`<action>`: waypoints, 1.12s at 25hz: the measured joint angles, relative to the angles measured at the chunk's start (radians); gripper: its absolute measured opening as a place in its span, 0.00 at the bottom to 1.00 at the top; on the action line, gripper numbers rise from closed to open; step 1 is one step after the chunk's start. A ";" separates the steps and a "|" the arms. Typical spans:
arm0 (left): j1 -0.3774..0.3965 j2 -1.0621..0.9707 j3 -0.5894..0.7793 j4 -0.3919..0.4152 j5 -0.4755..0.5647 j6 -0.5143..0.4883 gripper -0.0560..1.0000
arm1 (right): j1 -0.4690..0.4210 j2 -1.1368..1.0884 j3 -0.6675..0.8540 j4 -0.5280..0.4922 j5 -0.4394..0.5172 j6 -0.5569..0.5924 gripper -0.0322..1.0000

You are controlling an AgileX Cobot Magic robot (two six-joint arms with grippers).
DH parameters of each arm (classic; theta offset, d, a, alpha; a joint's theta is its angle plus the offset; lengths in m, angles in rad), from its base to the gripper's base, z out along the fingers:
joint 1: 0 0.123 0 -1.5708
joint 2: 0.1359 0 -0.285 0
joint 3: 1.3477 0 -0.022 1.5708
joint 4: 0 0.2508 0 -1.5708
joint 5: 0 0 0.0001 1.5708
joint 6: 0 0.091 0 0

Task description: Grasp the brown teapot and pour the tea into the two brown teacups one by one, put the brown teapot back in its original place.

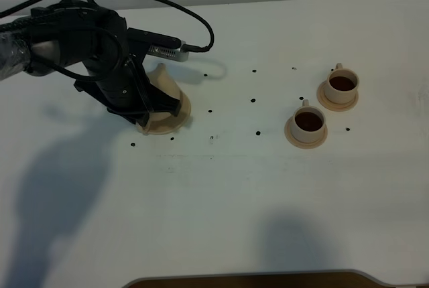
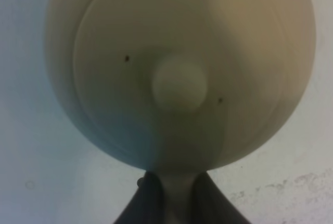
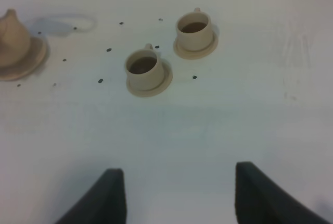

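Note:
The brown teapot point(image 1: 165, 87) stands on its wide round saucer, the original place point(image 1: 175, 120), at the left of the table. My left gripper point(image 1: 144, 104) is over it. In the left wrist view the lid and knob of the teapot point(image 2: 179, 84) fill the frame, and the gripper point(image 2: 177, 203) is shut on its pale handle. The two brown teacups point(image 1: 309, 122) point(image 1: 342, 84) sit on small saucers at the right, both with dark tea in them. My right gripper point(image 3: 179, 198) is open and empty, well short of the cups point(image 3: 142, 67) point(image 3: 194, 27).
Small black dots point(image 1: 258, 132) mark the white table between teapot and cups. The left arm's cable point(image 1: 194, 27) loops behind the teapot. A dark edge point(image 1: 255, 280) runs along the near side of the table.

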 joint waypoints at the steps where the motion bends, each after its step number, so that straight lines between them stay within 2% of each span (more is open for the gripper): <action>1: 0.000 0.005 0.000 -0.001 -0.001 0.000 0.19 | 0.000 0.000 0.000 0.000 0.000 0.000 0.50; 16: 0.000 0.016 0.000 -0.002 0.000 0.019 0.20 | 0.000 0.000 0.000 0.000 0.000 0.000 0.50; 18: 0.000 0.016 0.000 -0.002 0.006 0.022 0.23 | 0.000 0.000 0.000 0.000 0.000 0.000 0.50; 24: 0.000 0.016 0.000 -0.002 0.055 0.026 0.42 | 0.000 0.000 0.000 0.000 0.000 0.000 0.50; 28: 0.000 0.016 0.000 -0.002 0.131 0.047 0.47 | 0.000 0.000 0.000 0.000 0.000 0.000 0.50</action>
